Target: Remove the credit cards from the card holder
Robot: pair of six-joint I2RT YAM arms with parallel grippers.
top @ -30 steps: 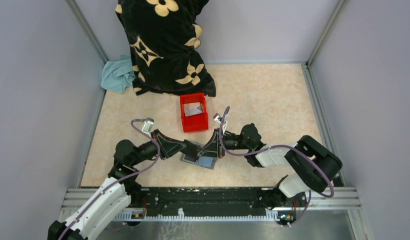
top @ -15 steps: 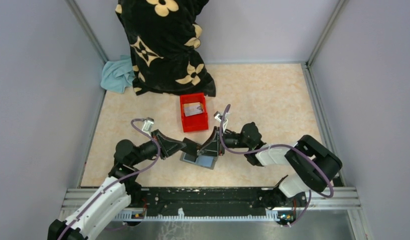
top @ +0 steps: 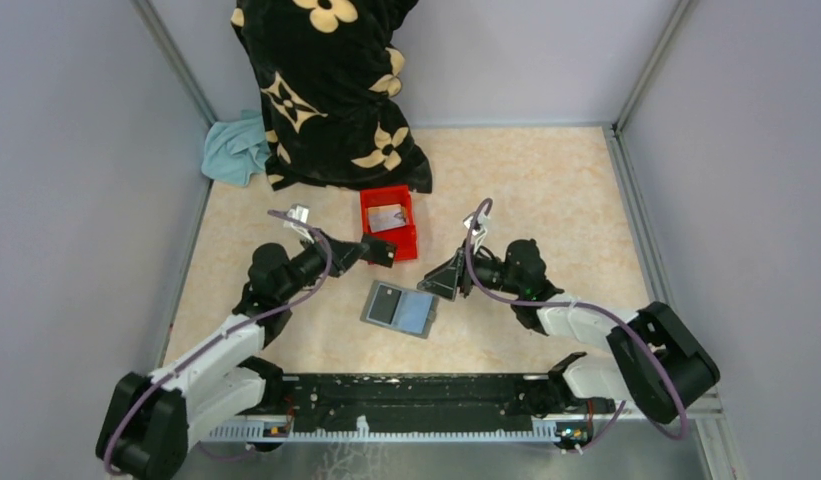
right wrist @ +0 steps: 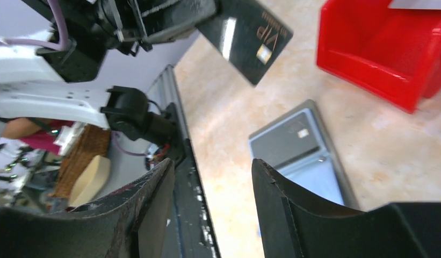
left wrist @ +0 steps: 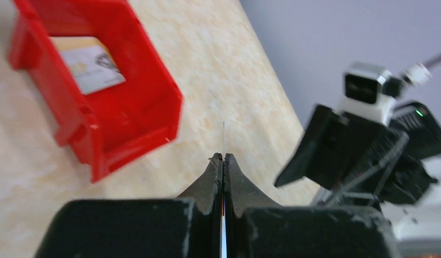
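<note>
**One card lifted, one left**

Toward the table's (top: 526, 200) near edge the card holder (top: 416, 314) lies open, a dark card (top: 386, 303) inside. Right gripper (top: 442, 283) gapes empty. Left gripper (left wrist: 223, 160) pinches a VIP card (right wrist: 250, 40) beside the red bin (top: 365, 215), which contains a pale card (top: 387, 217).

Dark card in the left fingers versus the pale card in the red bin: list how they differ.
Colour: the dark card is black with a chip and VIP lettering; the pale card is silver-white.
Support: the dark card is pinched in the air by the left fingers; the pale card rests inside the red bin.
Both are thin rectangular cards, outside the card holder.
</note>
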